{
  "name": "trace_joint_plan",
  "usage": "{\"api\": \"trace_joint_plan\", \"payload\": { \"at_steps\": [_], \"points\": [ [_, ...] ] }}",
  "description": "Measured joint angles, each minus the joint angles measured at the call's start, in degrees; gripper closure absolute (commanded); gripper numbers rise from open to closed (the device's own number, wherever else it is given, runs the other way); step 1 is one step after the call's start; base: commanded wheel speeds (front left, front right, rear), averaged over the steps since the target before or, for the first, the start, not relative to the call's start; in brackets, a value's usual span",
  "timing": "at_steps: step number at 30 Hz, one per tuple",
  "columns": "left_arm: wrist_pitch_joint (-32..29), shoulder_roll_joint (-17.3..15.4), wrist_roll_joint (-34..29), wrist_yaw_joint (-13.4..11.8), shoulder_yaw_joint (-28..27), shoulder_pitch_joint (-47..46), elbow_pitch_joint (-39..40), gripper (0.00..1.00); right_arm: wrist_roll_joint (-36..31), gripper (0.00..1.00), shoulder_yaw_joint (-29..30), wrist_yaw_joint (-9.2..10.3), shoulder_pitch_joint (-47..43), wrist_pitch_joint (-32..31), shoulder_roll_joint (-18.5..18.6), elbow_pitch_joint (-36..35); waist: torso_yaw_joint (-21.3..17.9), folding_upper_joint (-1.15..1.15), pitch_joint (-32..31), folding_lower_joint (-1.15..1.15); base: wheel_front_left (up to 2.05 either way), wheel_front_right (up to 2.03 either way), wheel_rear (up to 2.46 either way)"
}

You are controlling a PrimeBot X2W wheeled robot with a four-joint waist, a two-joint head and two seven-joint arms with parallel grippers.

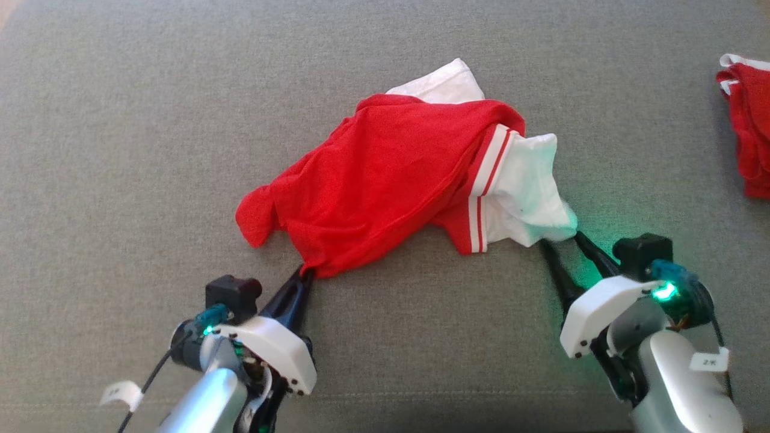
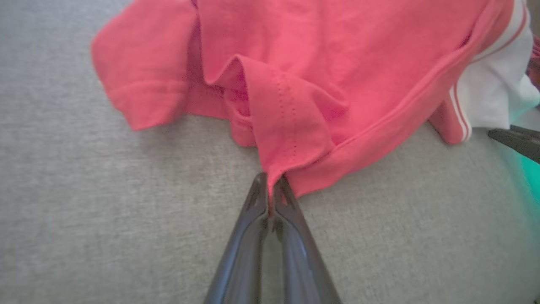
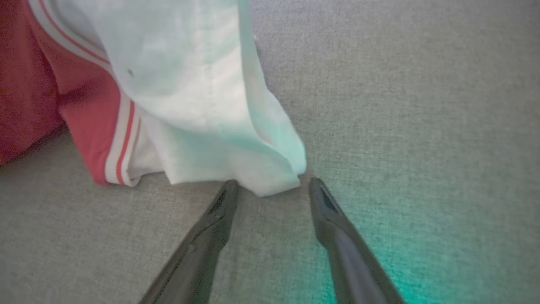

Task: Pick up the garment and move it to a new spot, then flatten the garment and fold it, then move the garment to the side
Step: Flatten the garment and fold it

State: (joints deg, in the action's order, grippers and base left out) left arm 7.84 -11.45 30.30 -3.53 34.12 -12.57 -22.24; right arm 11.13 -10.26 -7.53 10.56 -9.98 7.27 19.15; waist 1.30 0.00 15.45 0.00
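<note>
Crumpled mid grey fabric surface (image 1: 120,150): red-and-white shirt (image 1: 391,174). Pinched tight on its red hem, left gripper (image 1: 304,273). At its white corner, right gripper (image 1: 559,240), fingers spread wide, tips either side.

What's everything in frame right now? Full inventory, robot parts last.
crumpled red and white fabric garment: one, red body with white panels and striped trim, middle of the surface
second red and white fabric garment: one, red with a white edge, bunched at the right edge of the head view, cut off by the frame
grey woven fabric surface: one, grey, under everything
left gripper: one, dark fingers, shut on the crumpled garment's red hem at its near edge
right gripper: one, dark fingers, open, tips either side of that garment's white corner
</note>
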Motion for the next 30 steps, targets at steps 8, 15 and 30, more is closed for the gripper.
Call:
{"api": "trace_joint_plan", "payload": {
  "at_steps": [8, 15, 30],
  "points": [
    [3.58, -1.40, -0.33, -1.77, -3.20, -0.63, 2.35, 1.00, 0.90, 1.00, 2.34, 0.00, 1.11, 3.86, 0.25, 0.79, -0.47, 0.00, -0.57, 0.00, 0.00, 0.00, 0.00],
    [4.97, -5.55, -1.87, -4.80, -7.24, -0.65, 10.00, 1.00, 0.33, 1.00, 7.42, 0.00, 1.08, 7.49, 0.74, -7.49, -2.08, 0.00, -2.70, 0.00, 0.00, 0.00, 0.00],
    [1.04, -14.16, -5.04, -8.01, -14.21, -12.73, 28.51, 1.00, -2.50, 1.00, 17.31, 0.00, 8.85, 6.37, 6.20, -30.84, -3.73, 0.00, -7.69, 0.00, 0.00, 0.00, 0.00]
  ]
}}
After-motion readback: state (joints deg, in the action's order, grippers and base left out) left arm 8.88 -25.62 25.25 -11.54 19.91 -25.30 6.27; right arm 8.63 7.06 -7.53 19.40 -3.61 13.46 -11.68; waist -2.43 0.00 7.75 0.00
